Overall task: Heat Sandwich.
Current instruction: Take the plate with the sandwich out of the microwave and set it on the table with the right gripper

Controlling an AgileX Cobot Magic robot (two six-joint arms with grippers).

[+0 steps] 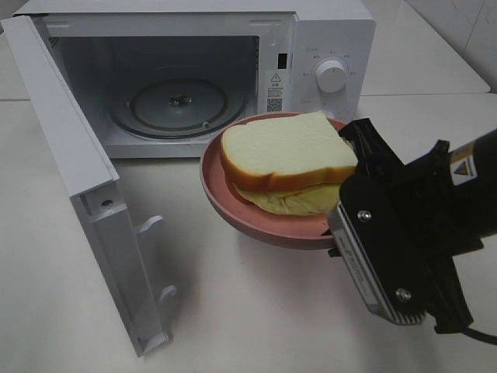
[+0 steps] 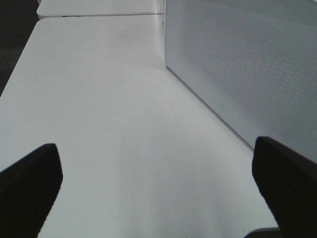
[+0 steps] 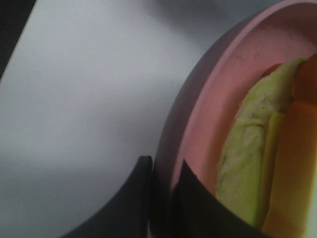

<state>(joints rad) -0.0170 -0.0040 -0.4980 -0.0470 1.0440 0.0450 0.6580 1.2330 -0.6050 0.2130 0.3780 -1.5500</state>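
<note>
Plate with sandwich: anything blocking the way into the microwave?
Nothing visible does. The microwave door is swung wide open, its cavity holds only the glass turntable, and the right gripper holds the plate by its rim just in front of the opening.

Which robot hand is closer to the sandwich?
The right gripper: its jaws pinch the plate rim beside the sandwich. The left gripper hangs open outside the microwave.

White table, open microwave atop.

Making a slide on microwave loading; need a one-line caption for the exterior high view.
Right gripper holds the pink plate with the sandwich before the open microwave.
</note>
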